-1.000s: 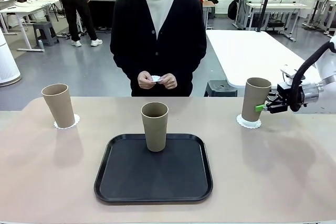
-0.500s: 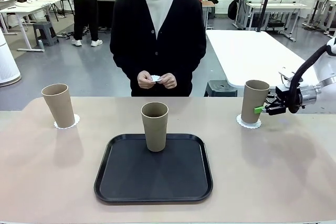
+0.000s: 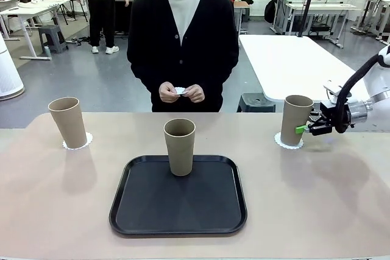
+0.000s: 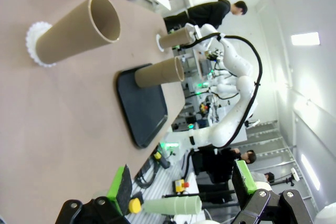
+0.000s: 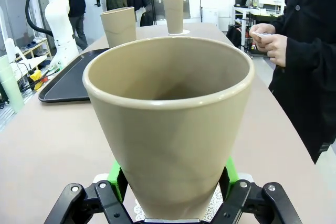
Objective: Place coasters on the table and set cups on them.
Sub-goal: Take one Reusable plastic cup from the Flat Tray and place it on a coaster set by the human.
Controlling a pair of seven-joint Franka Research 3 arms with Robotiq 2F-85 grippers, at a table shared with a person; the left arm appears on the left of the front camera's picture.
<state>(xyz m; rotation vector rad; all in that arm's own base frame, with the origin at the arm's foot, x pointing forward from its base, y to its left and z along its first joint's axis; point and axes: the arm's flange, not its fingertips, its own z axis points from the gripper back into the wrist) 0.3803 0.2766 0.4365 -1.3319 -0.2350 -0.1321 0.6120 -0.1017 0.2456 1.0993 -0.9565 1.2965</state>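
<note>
Far left on the table (image 3: 317, 199), the left cup (image 3: 68, 122) stands upright on the left coaster (image 3: 79, 143), with the scalloped edge peeping out around its base; that place looks finished to my eye. The left gripper (image 4: 181, 182) hangs off that side with its green pads spread wide and nothing between them; the left cup is well apart from it, so I take it that arm is simply keeping out of the way.

In the middle, the middle cup (image 3: 180, 147) stands upright near the far edge of the black tray (image 3: 178, 211) with no paper under it; I'd judge it the one left to serve. Beyond it, past the table's far edge, the person's hands (image 3: 196, 94) pinch a small white thing, by the look of it the third coaster (image 3: 181, 91); it is presumably held ready to be laid down for that cup.

To the right, the right cup (image 3: 296, 119) sits over the right coaster (image 3: 286, 143); the right gripper (image 3: 303, 128) reaches in from the side and is clamped on the cup low on its wall, a green pad on each flank. Gripping low probably keeps the tall tumbler steady as it is set down; whether its base rests fully on the paper I cannot tell.
</note>
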